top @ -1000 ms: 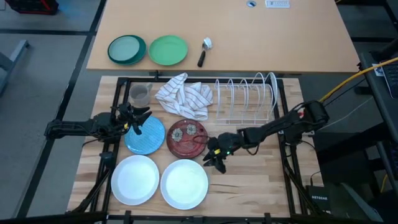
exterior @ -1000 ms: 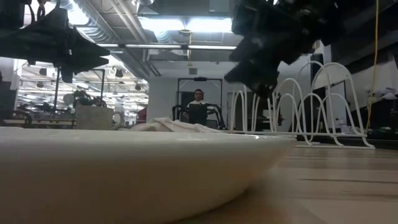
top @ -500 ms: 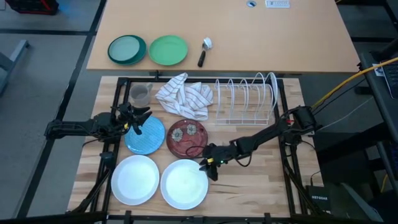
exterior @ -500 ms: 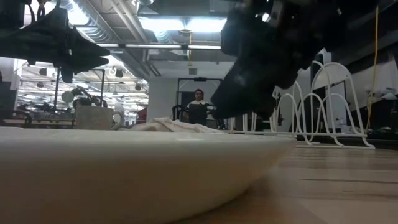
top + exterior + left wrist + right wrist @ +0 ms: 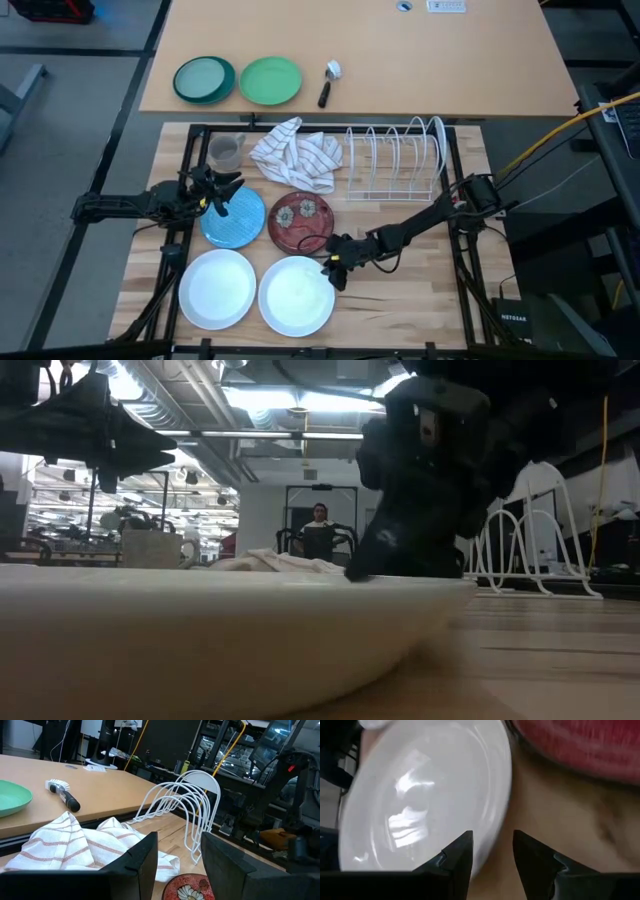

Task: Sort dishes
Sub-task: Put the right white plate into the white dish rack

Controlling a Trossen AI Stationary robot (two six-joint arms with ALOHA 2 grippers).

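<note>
Two white plates [image 5: 216, 288] [image 5: 296, 296] lie flat near the table's near edge. A light blue plate [image 5: 240, 222] and a dark red flowered plate [image 5: 300, 222] lie behind them. Another white plate [image 5: 438, 135] stands on edge in the wire rack [image 5: 395, 160]. My right gripper [image 5: 334, 272] is open and low at the right white plate's right rim [image 5: 500, 810], one finger on each side of it. My left gripper [image 5: 222, 195] is open and empty above the blue plate's left part. My right gripper's fingers [image 5: 457, 857] stand on either side of the right white plate's right rim [image 5: 492, 840], coming slanting down from the table's right. I cannot tell whether they touch it. The plate lies flat on the table.
A striped towel [image 5: 295, 153] and a small grey cup [image 5: 226, 152] lie behind the plates. Two green plates [image 5: 204, 80] [image 5: 270, 80] and a brush [image 5: 328, 82] sit on the far table. Bare wood lies to the right of the plates.
My right gripper has gone down and toward the table's left and near edge, from beside the red plate to the right white plate's rim. The plates have kept still.
</note>
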